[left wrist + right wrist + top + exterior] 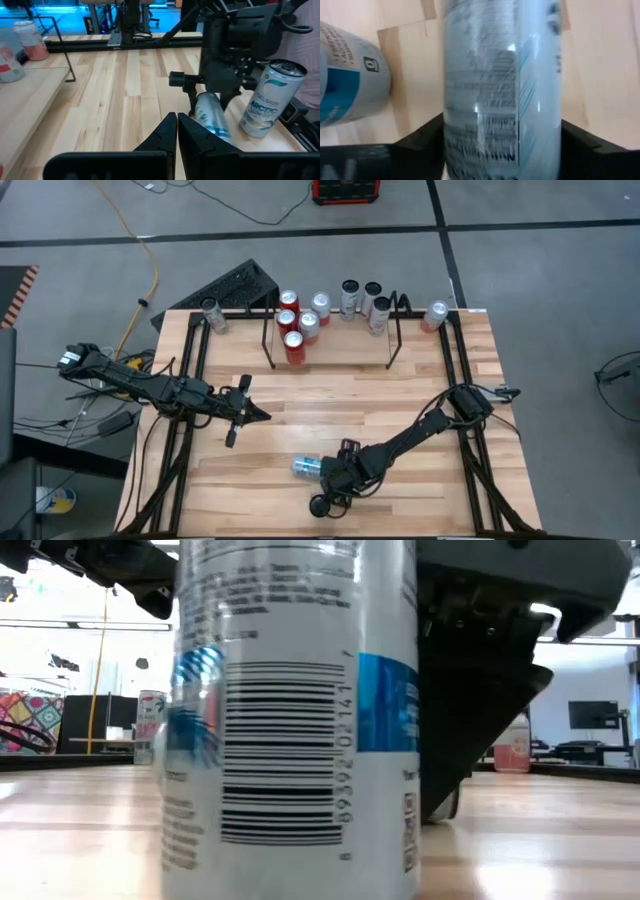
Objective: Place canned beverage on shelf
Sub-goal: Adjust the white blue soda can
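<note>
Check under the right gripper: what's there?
Silver-blue can lying on its side on the table. The right gripper covers one end; whether it is gripped can't be seen.

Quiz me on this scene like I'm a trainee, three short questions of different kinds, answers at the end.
1. True or false: the left tool is shut and holds nothing.
2. Choose one: the can at the right tool is A) upright on the shelf, B) lying on its side on the table, C) raised above the shelf.
3. Fill in: in the high view, the red cans stand toward the picture's ____ end of the shelf.
Key: 1 true; 2 B; 3 left.
</note>
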`<act>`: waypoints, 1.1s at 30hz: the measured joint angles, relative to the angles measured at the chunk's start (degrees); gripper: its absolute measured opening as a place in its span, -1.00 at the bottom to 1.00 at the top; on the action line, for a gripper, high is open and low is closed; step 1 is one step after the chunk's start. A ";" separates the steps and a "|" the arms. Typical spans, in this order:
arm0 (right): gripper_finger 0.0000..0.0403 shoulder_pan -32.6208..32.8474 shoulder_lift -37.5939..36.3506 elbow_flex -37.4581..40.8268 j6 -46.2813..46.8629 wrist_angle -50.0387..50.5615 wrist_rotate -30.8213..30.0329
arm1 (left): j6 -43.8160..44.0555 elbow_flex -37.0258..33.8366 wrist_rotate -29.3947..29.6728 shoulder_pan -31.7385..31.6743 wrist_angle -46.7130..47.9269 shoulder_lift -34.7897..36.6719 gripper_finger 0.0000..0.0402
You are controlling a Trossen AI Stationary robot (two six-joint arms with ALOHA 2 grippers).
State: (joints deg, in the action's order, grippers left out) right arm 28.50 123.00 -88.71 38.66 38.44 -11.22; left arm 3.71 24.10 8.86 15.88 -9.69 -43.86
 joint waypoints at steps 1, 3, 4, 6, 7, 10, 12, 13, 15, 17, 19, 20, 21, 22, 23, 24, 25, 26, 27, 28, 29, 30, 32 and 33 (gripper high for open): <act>0.29 -0.22 0.00 -0.05 0.04 0.62 0.15 | 0.04 0.00 -0.26 0.02 0.00 0.00 -1.00; 0.13 -0.79 -0.11 -0.17 -1.15 1.91 0.32 | 0.04 0.00 -0.68 0.00 0.13 0.00 -1.00; 0.12 -1.09 -0.41 -0.17 -2.06 2.92 0.39 | 0.04 0.00 -0.74 0.00 0.17 0.00 -1.00; 0.12 -1.93 -1.39 -0.06 -3.81 6.64 0.36 | 0.02 0.00 -0.74 0.02 0.20 0.00 -1.00; 0.12 -2.47 -2.11 -0.02 -4.35 8.58 0.39 | 0.02 0.00 -0.77 0.02 0.25 0.00 -1.00; 0.12 -4.08 -4.88 0.11 -4.71 14.27 1.78 | -0.33 0.00 -0.81 0.02 0.37 0.00 -1.00; 0.12 -5.34 -7.52 0.17 -4.72 18.58 4.10 | -0.96 0.00 -0.79 0.00 0.38 0.00 -1.00; 0.12 -6.03 -9.13 0.16 -4.71 20.63 6.09 | -1.27 0.00 -0.77 0.00 0.37 0.00 -1.00; 0.12 -7.78 -12.42 0.08 -4.58 25.22 11.12 | -1.97 0.00 -0.63 0.01 0.37 0.00 -1.00; 0.12 -10.03 -15.10 0.04 -3.65 29.98 18.31 | -2.53 0.00 -0.61 0.02 0.37 0.00 -1.00; 0.12 -12.75 -17.01 0.04 -1.65 34.89 26.34 | -2.61 0.00 -0.59 0.00 0.37 0.00 -1.00; 0.12 -14.11 -17.82 0.04 -0.63 37.64 29.81 | -2.61 0.00 -0.59 0.01 0.37 0.00 -1.00; 0.12 -15.36 -18.58 0.04 0.13 40.52 32.86 | -2.65 0.00 -0.59 0.01 0.39 0.00 -1.00; 0.12 -16.52 -19.18 0.04 0.73 43.58 35.41 | -2.92 0.00 -0.63 0.01 0.40 0.00 -1.00; 0.13 -17.63 -19.60 0.03 0.75 46.49 37.63 | -3.25 0.00 -0.73 0.01 0.43 -0.01 -1.00; 0.15 -18.69 -19.91 0.02 0.54 49.86 39.63 | -3.62 0.00 -0.77 0.00 0.63 -0.02 -1.00; 0.16 -19.67 -20.02 0.04 0.53 51.81 41.87 | -3.88 0.00 -0.87 0.00 1.05 -0.02 -1.00; 0.16 -20.64 -20.10 0.24 1.02 52.20 43.74 | -4.02 0.00 -0.87 0.02 1.39 -0.02 -1.00; 0.16 -21.57 -20.57 0.70 2.61 51.30 46.30 | -4.11 0.00 -0.89 0.02 1.66 -0.04 -1.00; 0.16 -22.47 -21.38 1.05 3.78 50.84 48.78 | -4.25 0.00 -0.89 0.00 1.85 -0.04 -1.00; 0.16 -23.35 -21.70 0.85 4.63 50.32 50.04 | -4.39 0.00 -0.89 0.02 1.89 -0.04 -1.00; 0.16 -24.32 -21.39 0.60 5.32 50.73 51.21 | -4.55 0.01 -0.90 0.04 1.86 -0.04 -1.00; 0.16 -25.94 -21.11 1.33 5.69 51.92 52.73 | -4.57 0.02 -0.92 0.04 2.20 -0.04 -1.00; 0.16 -26.80 -20.62 1.84 5.52 51.79 52.57 | -4.57 0.01 -1.02 0.09 2.26 -0.04 -1.00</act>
State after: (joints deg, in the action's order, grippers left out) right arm 1.70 102.38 -86.86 44.18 90.22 41.36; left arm -0.86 24.11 7.85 15.97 -7.43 -43.90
